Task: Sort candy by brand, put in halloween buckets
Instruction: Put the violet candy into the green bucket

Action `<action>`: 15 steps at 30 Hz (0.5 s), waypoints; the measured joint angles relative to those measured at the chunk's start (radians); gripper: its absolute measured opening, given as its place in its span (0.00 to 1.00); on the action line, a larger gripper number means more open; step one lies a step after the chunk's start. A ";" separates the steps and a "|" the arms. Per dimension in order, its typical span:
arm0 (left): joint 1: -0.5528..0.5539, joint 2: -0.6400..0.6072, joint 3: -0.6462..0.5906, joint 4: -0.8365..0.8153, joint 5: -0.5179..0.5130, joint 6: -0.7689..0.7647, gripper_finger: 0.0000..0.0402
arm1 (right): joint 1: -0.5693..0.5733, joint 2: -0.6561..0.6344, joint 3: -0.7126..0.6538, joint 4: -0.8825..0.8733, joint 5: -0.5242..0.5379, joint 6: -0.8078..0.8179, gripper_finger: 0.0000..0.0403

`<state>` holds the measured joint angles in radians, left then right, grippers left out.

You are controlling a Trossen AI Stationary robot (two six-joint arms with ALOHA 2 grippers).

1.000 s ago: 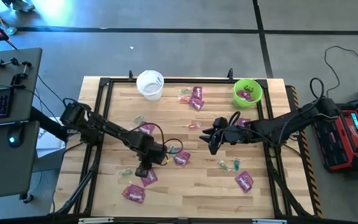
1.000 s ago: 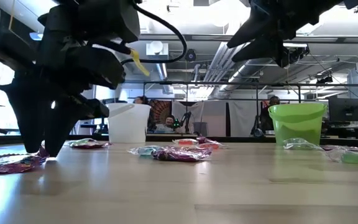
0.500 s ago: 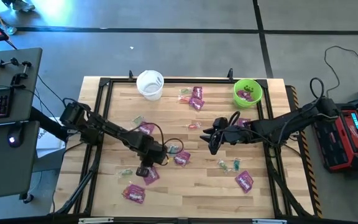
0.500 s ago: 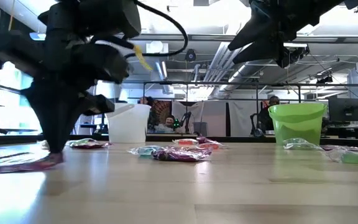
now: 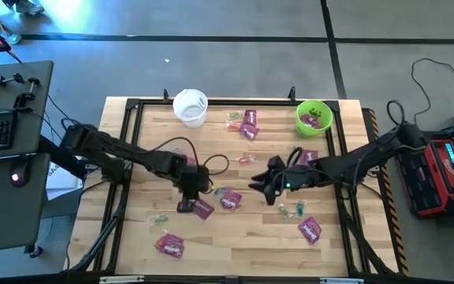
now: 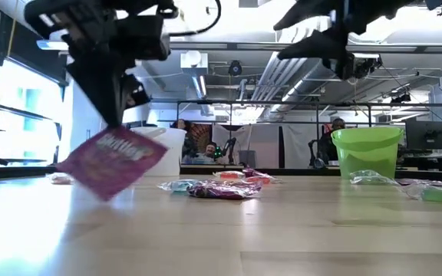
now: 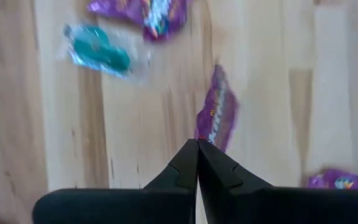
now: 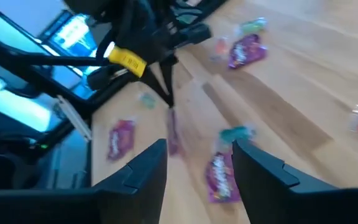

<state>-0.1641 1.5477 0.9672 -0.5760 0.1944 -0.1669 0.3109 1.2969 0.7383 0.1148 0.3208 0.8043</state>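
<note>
The bench [image 5: 235, 244] is carrying two buckets along its far edge: a white bucket [image 5: 190, 107] and a green bucket [image 5: 314, 117]. The left end effector [image 5: 187, 203] is clamping a magenta packet [image 5: 202, 208] that is dangling lengthwise above the boards, the green bucket lying far-right of it. The right end effector [image 5: 260, 186], fingers apart, is hovering mid-bench, nearer that bucket. About eight magenta packets are showing.

The magenta packet [image 6: 113, 161] hangs blurred (its lettering still readable), and the left wrist view smears the candy.
</note>
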 joint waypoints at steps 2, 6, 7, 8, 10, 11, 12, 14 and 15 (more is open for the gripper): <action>0.009 -0.018 0.000 0.011 -0.009 -0.005 0.00 | 0.000 0.044 0.000 0.060 -0.018 0.003 0.46; 0.019 -0.037 0.000 0.022 -0.050 0.001 0.00 | -0.001 0.164 0.000 0.179 -0.048 -0.003 0.53; 0.021 -0.038 0.000 0.022 -0.051 0.003 0.00 | -0.004 0.197 0.000 0.219 -0.066 -0.016 0.55; 0.021 -0.038 0.000 0.023 -0.053 0.004 0.00 | -0.008 0.231 0.000 0.262 -0.082 -0.026 0.56; 0.021 -0.038 0.000 0.023 -0.055 0.011 0.00 | -0.015 0.300 0.000 0.349 -0.109 -0.056 0.58; 0.021 -0.038 0.000 0.026 -0.057 0.016 0.00 | -0.017 0.334 0.002 0.393 -0.115 -0.074 0.58; 0.020 -0.038 0.000 0.029 -0.059 0.021 0.00 | -0.019 0.366 0.009 0.418 -0.115 -0.095 0.58; 0.020 -0.038 0.000 0.034 -0.067 0.023 0.00 | -0.025 0.431 0.042 0.440 -0.117 -0.148 0.59; 0.020 -0.038 0.000 0.034 -0.070 0.023 0.00 | -0.027 0.460 0.064 0.442 -0.125 -0.179 0.59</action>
<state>-0.1440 1.5097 0.9676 -0.5415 0.1246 -0.1440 0.2839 1.7571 0.8021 0.5571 0.1960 0.6249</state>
